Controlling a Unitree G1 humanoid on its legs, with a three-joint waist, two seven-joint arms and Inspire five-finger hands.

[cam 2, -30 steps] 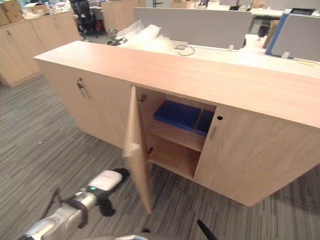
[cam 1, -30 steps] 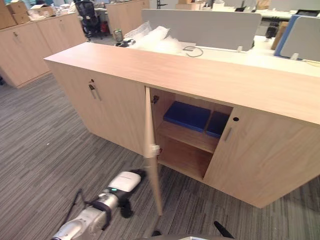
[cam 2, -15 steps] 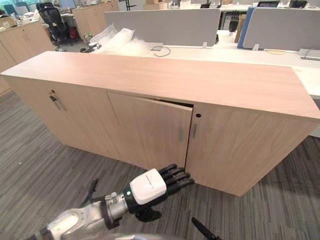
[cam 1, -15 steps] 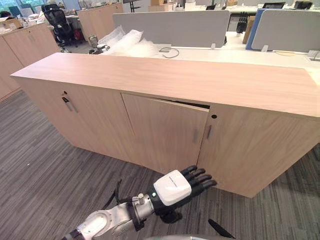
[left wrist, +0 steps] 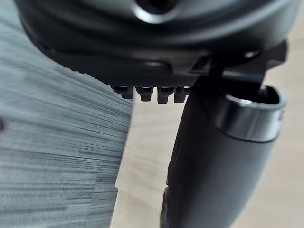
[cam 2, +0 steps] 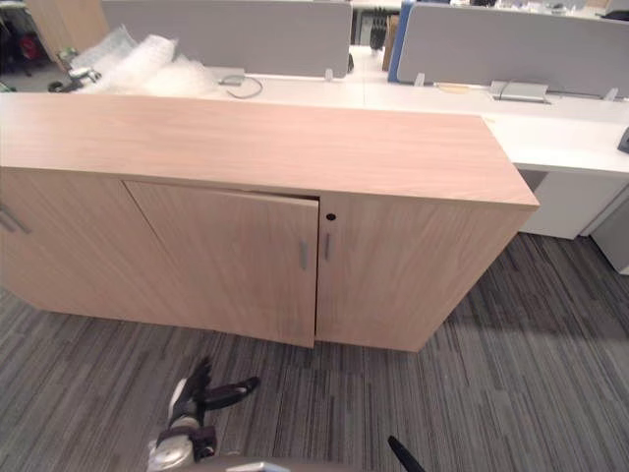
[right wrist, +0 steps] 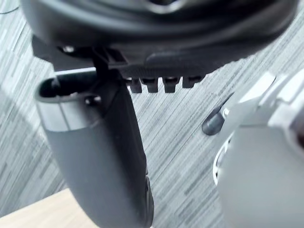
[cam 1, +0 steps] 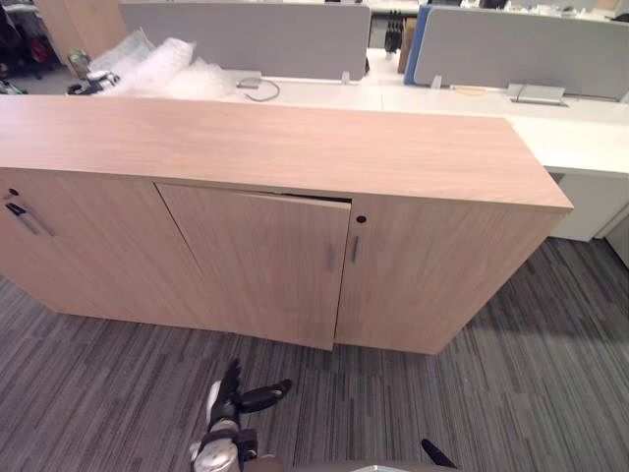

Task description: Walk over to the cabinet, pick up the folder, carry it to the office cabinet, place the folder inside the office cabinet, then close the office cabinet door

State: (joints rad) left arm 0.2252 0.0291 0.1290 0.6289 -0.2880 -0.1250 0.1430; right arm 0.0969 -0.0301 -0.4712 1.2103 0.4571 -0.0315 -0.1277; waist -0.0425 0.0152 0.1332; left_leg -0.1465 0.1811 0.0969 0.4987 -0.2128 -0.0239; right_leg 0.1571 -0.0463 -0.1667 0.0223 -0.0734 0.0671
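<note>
While the office cabinet (cam 1: 295,143) stands broad across the head views, clear bubble wrap (cam 1: 147,69) lies heaped on the white desk (cam 1: 324,93) behind its far-left end. Grey screens (cam 1: 246,37) stand upright along that desk. At the cabinet's left edge a metal handle (cam 1: 28,218) shows on the leftmost panel.

Low in the left part of the head views, the left hand (cam 1: 228,398) hangs over the striped grey carpet (cam 1: 550,374), in front of the cabinet and apart from it. Its fingers (cam 1: 233,374) are straight and loosely spread, the thumb points off to the right, and it holds nothing.

Next comes the middle door (cam 1: 256,261), swung almost fully to. A thin dark gap runs along its top right corner, so it sits slightly proud of the frame. Its slim handle (cam 1: 330,257) is just beside the matching one on the right-hand door (cam 1: 432,275), which lies flush, with a small dark keyhole (cam 1: 361,219) near its top.

In its own wrist view the right hand (right wrist: 142,38) hangs above the carpet, thumb straight, fingers relaxed, empty.

Neither hand has the folder, and where it lies cannot be told.
</note>
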